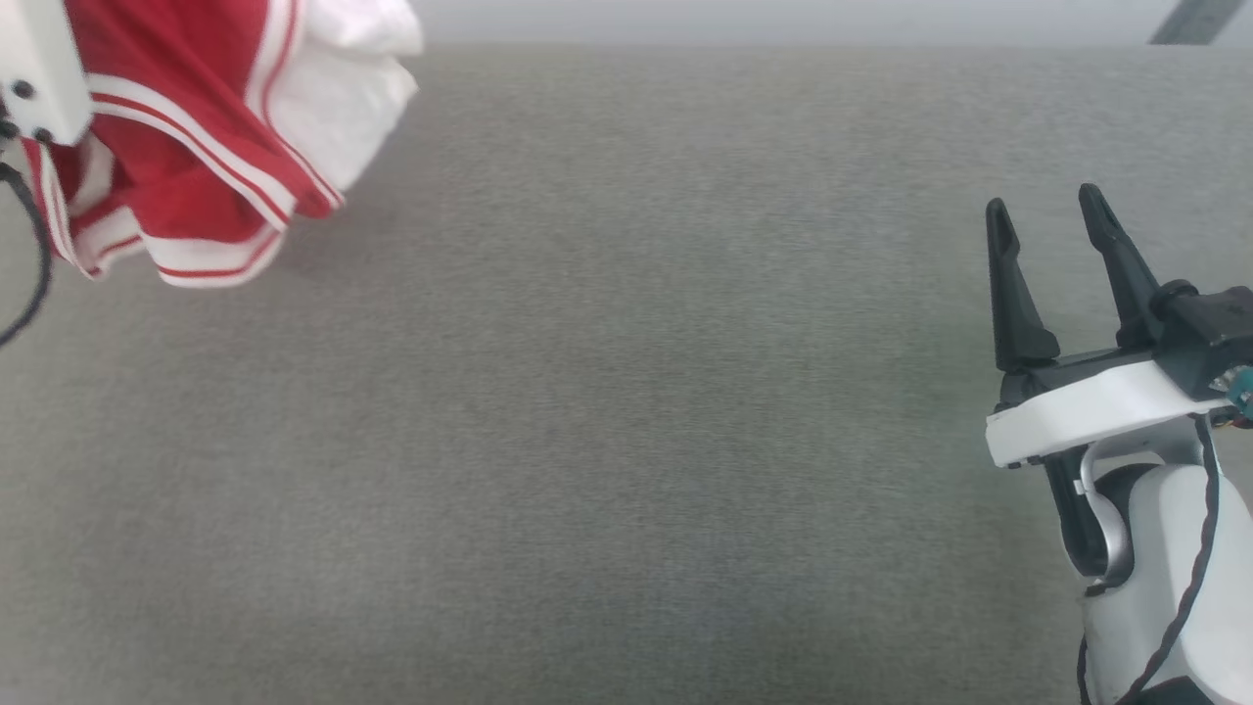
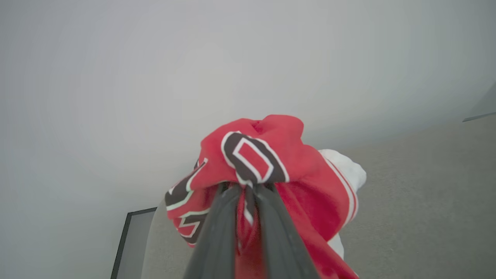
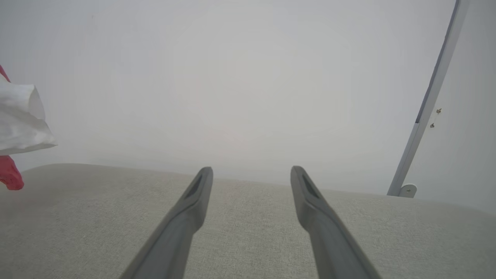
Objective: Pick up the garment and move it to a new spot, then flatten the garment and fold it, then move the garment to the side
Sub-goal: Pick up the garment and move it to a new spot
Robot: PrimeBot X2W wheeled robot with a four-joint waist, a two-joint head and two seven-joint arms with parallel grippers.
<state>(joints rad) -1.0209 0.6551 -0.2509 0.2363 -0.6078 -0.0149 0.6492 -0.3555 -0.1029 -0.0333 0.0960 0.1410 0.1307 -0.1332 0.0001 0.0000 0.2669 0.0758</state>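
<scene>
The garment, red with white-striped trim and a white sleeve, hangs bunched at the top left of the head view, lifted off the grey cloth surface. In the left wrist view my left gripper is shut on a fold of the garment, whose black, white-outlined lettering bulges over the fingertips. My right gripper stands open at the right of the head view, well away from the garment, with nothing between its fingers. In the right wrist view the right gripper hovers over the cloth, and an edge of the garment shows at far left.
A grey fabric-covered surface spreads across the head view, with its far edge near the top. A pale wall stands behind it. A slanted grey metal post rises at the right. A dark-framed panel sits beside the surface in the left wrist view.
</scene>
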